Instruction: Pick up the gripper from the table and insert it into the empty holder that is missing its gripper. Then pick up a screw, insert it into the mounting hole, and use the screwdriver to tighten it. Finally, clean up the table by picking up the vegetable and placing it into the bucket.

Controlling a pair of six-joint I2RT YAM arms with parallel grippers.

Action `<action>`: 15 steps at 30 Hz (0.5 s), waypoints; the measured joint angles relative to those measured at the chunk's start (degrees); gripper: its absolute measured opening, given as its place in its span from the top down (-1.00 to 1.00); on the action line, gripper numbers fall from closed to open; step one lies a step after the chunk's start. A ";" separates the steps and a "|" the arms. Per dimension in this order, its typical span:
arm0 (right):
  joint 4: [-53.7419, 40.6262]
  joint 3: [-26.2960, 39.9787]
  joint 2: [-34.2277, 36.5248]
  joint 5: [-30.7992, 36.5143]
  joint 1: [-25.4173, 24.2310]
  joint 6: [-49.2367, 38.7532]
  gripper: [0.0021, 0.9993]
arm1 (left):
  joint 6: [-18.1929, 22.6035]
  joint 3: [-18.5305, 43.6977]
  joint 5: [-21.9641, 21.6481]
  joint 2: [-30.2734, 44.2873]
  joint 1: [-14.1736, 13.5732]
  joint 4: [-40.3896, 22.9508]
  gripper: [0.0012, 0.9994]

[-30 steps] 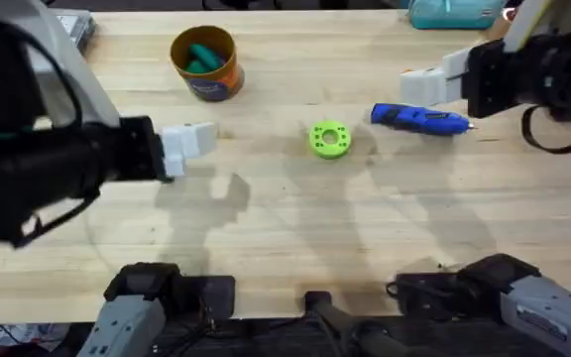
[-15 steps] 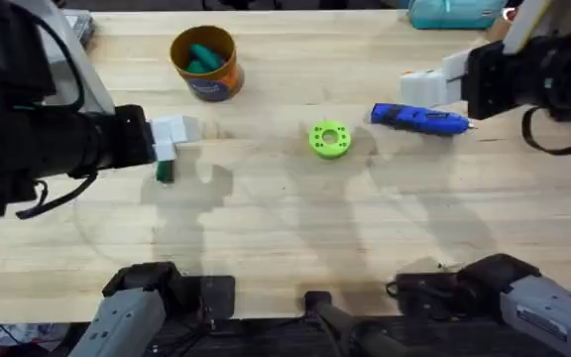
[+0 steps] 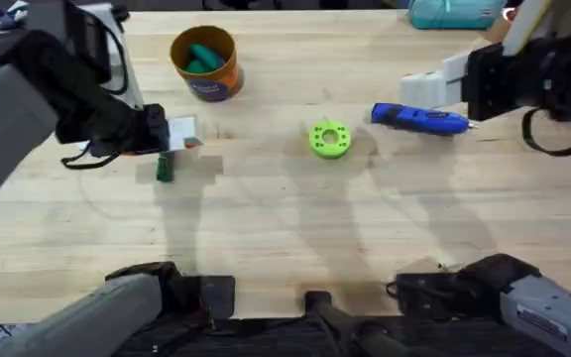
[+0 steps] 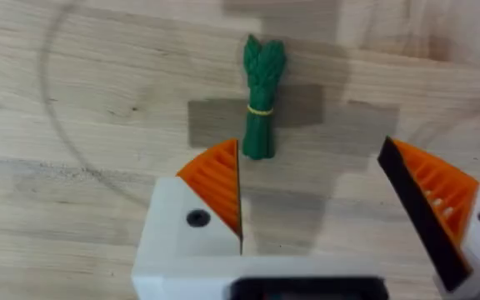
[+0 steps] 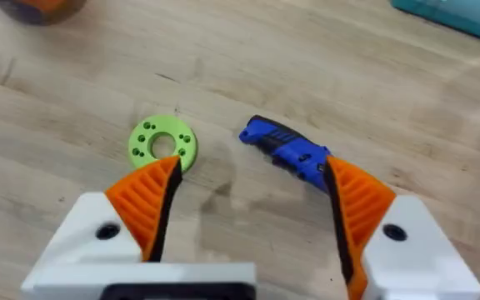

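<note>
My left gripper [image 4: 311, 196] is spread wide and empty, its orange ribbed pads [image 4: 215, 179] well apart, poised above the table. Just ahead of the pads, nearer the left one, lies the vegetable [image 4: 262, 98], a small dark-green bundle with a pale band round its middle, flat on the wooden table [image 4: 73, 67]. In the overhead view the left gripper [image 3: 178, 134] sits over the table's left part, with the vegetable [image 3: 165, 169] just beside it and not gripped.

Beyond it, toward the far edge, stands the bucket [image 3: 206, 63], upright. Something green already lies inside it; I cannot tell what.

My right gripper [image 5: 252, 208] is likewise spread and holds nothing. It hangs near the screwdriver [image 5: 294, 154], which lies on its side, and the lime-green ring [image 5: 162, 143] rests close to the tool. Overhead, the right gripper [image 3: 426, 84] sits just beside the screwdriver [image 3: 419, 118], with the ring [image 3: 329, 139] near the table's middle.

Assessment: no loose finger part, screw or empty holder is evident on the table, and the screwdriver lies down, so I judge the mounting steps finished, though I cannot confirm it. The clean-up remains open: the vegetable is on the table, ungrasped, and must yet be lifted and dropped into the bucket.
</note>
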 joint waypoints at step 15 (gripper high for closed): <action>-0.02 0.00 0.00 0.00 0.00 0.00 -0.99 | 0.37 0.00 -2.22 8.47 0.00 0.59 -0.97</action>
